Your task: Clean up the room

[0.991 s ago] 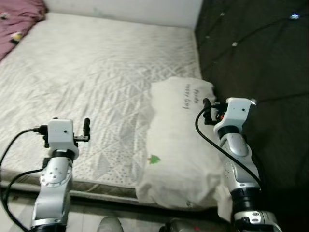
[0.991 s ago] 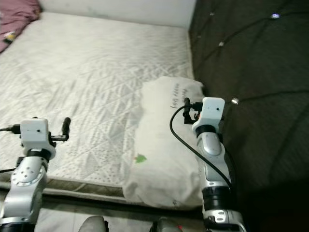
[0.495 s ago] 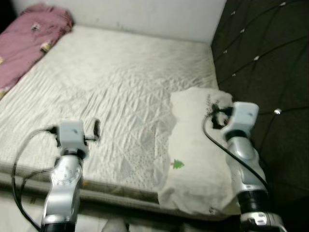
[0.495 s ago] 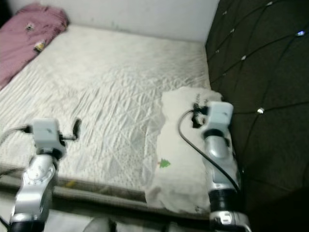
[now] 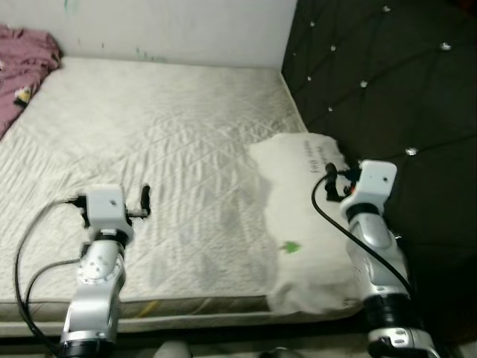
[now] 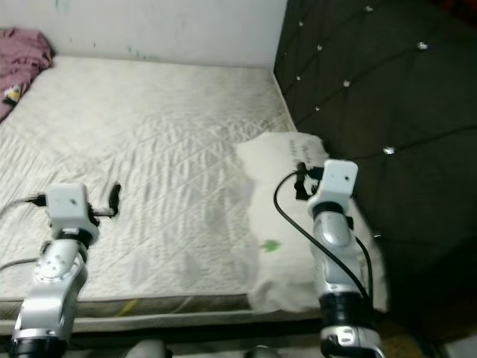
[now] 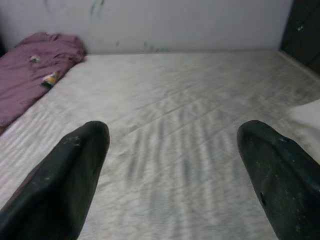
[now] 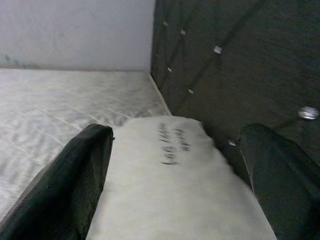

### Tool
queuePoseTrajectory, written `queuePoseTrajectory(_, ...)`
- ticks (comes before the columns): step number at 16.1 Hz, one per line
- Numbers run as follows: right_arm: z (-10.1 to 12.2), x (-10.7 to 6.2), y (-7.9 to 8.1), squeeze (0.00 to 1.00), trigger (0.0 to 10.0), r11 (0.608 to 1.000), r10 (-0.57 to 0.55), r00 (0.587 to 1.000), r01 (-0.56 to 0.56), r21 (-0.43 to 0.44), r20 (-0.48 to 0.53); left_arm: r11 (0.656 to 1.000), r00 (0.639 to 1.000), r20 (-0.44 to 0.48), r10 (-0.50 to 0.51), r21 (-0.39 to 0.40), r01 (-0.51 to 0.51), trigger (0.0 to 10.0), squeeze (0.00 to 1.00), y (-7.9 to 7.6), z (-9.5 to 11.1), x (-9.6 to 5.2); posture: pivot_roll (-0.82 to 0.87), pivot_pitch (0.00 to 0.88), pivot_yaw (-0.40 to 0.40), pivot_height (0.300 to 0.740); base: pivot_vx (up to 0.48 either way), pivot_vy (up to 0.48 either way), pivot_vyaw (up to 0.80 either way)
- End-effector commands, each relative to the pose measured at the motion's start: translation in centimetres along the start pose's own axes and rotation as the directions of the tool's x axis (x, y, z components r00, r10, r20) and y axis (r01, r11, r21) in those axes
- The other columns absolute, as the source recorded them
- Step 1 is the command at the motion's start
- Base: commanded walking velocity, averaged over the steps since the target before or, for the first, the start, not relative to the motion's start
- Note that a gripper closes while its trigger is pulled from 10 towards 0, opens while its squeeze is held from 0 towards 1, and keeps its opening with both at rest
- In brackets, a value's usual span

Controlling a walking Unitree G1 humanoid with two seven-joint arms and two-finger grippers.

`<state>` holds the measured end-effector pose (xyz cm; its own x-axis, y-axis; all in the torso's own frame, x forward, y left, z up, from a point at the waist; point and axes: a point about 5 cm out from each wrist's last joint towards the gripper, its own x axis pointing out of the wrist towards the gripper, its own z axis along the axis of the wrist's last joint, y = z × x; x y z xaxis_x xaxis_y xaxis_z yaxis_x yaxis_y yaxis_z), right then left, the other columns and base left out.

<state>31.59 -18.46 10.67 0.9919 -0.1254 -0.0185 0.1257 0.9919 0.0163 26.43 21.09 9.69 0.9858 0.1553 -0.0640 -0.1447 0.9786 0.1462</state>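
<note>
Bed: bare quilted white mattress (image 5: 149, 142) against a pale wall, with a dark tufted headboard (image 5: 373, 82) along its right side.
Pillow: white pillow (image 5: 302, 231) with handwriting and a small green mark, lying on the mattress's right edge, touching the headboard.
Blanket: crumpled pink blanket (image 5: 22, 63) at the far left corner of the mattress, well apart from the pillow.
Left end effector (image 7: 170, 175): raised over the near left part of the mattress, fingers spread wide, holding nothing.
Right end effector (image 8: 175, 185): above the pillow, fingers wide apart, empty.
Change from half a second ago: the whole view has swung rightward, so less blanket shows; both arms keep the same raised pose, and the pillow lies where it was.
</note>
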Motion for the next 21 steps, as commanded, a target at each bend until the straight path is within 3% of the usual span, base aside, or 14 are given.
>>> queuePoseTrajectory(1, 0.52, 0.1, 0.75, 0.0, 10.0, 1.0, 0.027, 0.999, -0.027, -0.002, 0.017, 1.0, 1.0, -0.012, 0.012, 0.001, -0.012, 10.0, 0.0, 0.46, -0.22, -0.11, 0.13, 0.053, -0.053, 0.74, 0.0, 0.48, 0.0)
queuePoseTrajectory(21, 0.66, 0.25, 0.84, 0.0, 10.0, 0.999, 0.042, 0.999, -0.042, -0.016, 0.013, 1.0, 1.0, 0.011, 0.021, 0.006, -0.021, 10.0, 0.0, 0.31, 0.11, 0.19, 0.12, 0.065, -0.059, 0.74, 0.0, 0.478, 0.0)
